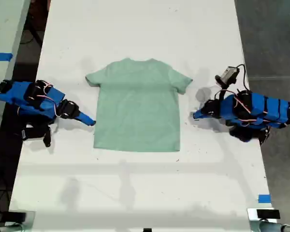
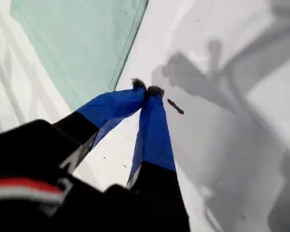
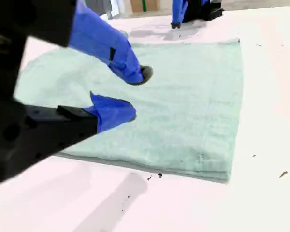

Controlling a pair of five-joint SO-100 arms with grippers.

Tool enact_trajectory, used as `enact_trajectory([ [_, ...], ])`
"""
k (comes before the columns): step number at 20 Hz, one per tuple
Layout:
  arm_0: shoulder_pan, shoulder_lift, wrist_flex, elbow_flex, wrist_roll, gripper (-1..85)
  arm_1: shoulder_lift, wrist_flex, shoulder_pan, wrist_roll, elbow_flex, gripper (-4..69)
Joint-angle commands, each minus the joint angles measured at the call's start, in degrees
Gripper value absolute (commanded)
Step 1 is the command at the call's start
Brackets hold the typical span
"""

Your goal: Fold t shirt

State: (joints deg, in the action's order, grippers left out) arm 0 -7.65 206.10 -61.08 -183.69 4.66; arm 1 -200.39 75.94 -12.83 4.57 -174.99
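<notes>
Hovering my second gripper, jaws parted and empty, above the flat t shirt on the table; my first gripper, clenched, sits beside its hem—pinching nothing.

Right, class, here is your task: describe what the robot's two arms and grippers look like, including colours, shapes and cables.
The arm at the exterior view's left and the arm at its right are bright blue shells around black motor blocks, with thin red and white cables looping over them. My first gripper and my second gripper have tapering blue fingers with small dark tips.
</notes>
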Motion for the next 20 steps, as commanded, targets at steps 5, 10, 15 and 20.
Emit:
enact_trajectory([
  [5,0.26,0.44,1.05,-0.35,0.44,8.6,0.53,1.32,-1.05,1.23,4.83,1.5],
  [10,0.26,0.44,1.05,-0.35,0.44,8.6,50.1,7.47,-21.01,24.08,53.17,15.0],
  [15,0.26,0.44,1.05,-0.35,0.44,8.6,80.07,8.09,-37.18,37.71,75.32,24.5],
  [20,0.26,0.44,1.05,-0.35,0.44,8.6,94.22,-3.25,-41.92,40.78,73.92,24.0],
])
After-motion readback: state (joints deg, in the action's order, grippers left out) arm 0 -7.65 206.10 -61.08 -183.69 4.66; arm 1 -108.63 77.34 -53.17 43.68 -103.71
